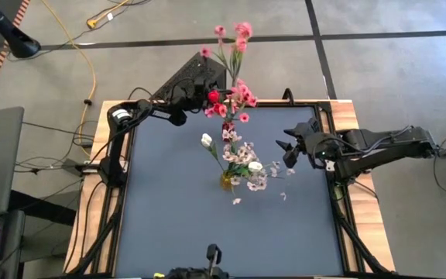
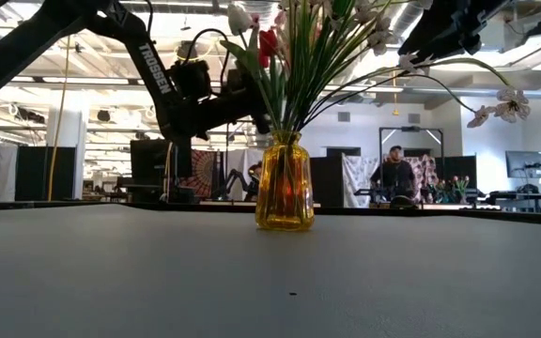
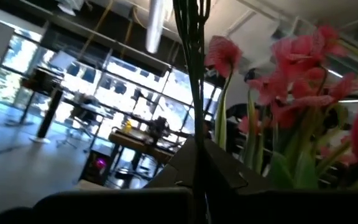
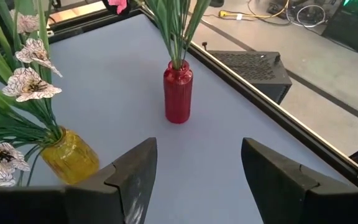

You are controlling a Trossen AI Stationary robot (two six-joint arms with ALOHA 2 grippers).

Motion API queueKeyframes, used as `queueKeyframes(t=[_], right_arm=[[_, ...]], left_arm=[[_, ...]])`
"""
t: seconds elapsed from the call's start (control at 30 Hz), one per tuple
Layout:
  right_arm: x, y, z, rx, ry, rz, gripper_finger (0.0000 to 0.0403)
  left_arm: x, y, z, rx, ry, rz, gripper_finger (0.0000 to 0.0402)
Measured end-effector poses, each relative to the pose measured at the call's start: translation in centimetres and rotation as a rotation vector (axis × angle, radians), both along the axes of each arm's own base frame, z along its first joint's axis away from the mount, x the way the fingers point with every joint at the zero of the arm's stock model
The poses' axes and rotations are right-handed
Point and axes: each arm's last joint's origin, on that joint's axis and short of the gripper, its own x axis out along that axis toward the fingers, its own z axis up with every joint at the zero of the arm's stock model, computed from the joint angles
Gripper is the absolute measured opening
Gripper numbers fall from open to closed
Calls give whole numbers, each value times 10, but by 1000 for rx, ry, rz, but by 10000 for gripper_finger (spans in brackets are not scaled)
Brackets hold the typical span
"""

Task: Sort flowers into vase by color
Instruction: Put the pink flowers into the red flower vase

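A red vase point(image 4: 178, 93) stands near the table's far edge, its neck holding green stems with bright pink clusters point(image 1: 235, 97). A yellow vase point(image 1: 228, 180) point(image 2: 284, 183) point(image 4: 70, 155) stands mid-table with pale pink-white blossoms point(image 1: 246, 159) and a white bud point(image 1: 206, 140). My left gripper point(image 1: 210, 87) point(image 3: 197, 155) hovers by the red vase, shut on thin stems; a pink spray point(image 1: 235, 35) reaches out past the far edge. My right gripper point(image 1: 288, 147) point(image 4: 197, 168) hangs open above the table, to the right of the yellow vase, touching nothing. My left gripper pinches a few thin green stems point(image 3: 194, 93) between its two fingers, which lie across them. The stems rise from the fingers toward the pink blossoms point(image 3: 225, 53). Where along the stems the hold is, and where their lower ends are, I cannot tell.
A black wedge-shaped box point(image 1: 184, 77) point(image 4: 253, 65) sits just past the far edge. Blossoms on long stems hang over the dark mat near the yellow vase. A raised rim point(image 1: 333, 116) frames the table. A person point(image 2: 397, 174) stands far back in the room.
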Motion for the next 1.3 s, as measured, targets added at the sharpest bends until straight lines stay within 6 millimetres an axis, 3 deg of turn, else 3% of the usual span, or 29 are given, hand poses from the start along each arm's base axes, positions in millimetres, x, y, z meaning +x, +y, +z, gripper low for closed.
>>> queueKeyframes(t=[0.63,0.97,1.3], right_arm=[[2,-1,2,-4,-11,18,260],[1,-1,1,-17,5,35,260],[2,-2,2,-17,3,29,260]], left_arm=[[11,-11,-5,42,16,35,0],[0,-18,-29,66,76,94,0],[2,-28,-34,203,110,4,0]])
